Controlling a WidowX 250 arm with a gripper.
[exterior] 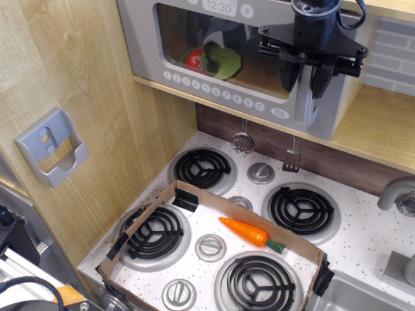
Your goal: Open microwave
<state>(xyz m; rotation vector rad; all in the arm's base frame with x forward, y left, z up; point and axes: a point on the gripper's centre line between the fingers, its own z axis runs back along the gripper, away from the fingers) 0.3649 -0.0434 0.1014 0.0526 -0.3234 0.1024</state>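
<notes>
The silver-grey microwave (146, 39) sits on a wooden shelf at the top of the view with its door closed. Its clear window shows red and green toy food (214, 59) inside. A row of round buttons (214, 91) runs under the window and a clock display (219, 6) sits above it. The vertical grey handle (305, 109) is at the door's right edge. My black gripper (305, 81) is in front of the handle's upper part. Its fingers (290, 74) are drawn in on either side of the handle and appear to grip it.
Below is a speckled stovetop (363, 214) with several black burners. A cardboard tray (194, 197) on it holds an orange carrot (246, 232). A ladle (242, 141) and spatula (292, 159) hang under the shelf. A grey holder (52, 148) is on the left wall, and a faucet (397, 194) is at the right.
</notes>
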